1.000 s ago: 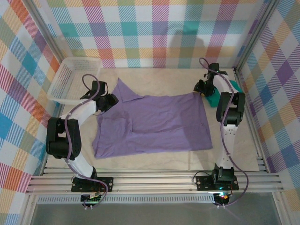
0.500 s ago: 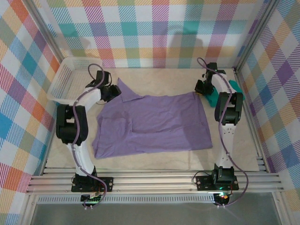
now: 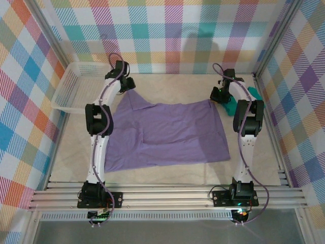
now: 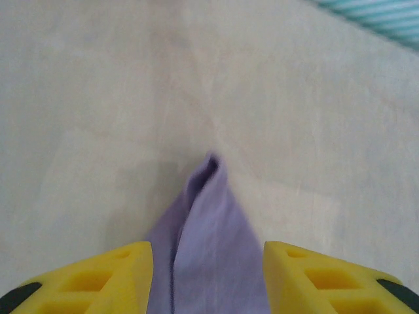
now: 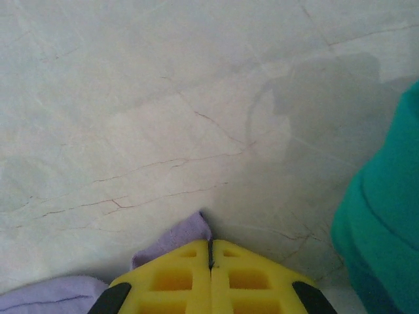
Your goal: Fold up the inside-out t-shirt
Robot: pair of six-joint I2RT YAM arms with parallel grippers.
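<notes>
right wrist: right gripper clamps t-shirt corner; left wrist: left gripper straddles another

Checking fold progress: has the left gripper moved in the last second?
Yes. The left gripper moved away from the arm bases, alongside the white plastic basket, to the far tip of the lavender cotton t-shirt.

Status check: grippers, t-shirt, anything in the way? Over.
Left gripper open, straddling t-shirt far-left tip. Right gripper shut on its far-right corner. Teal garment close beside right gripper.
</notes>
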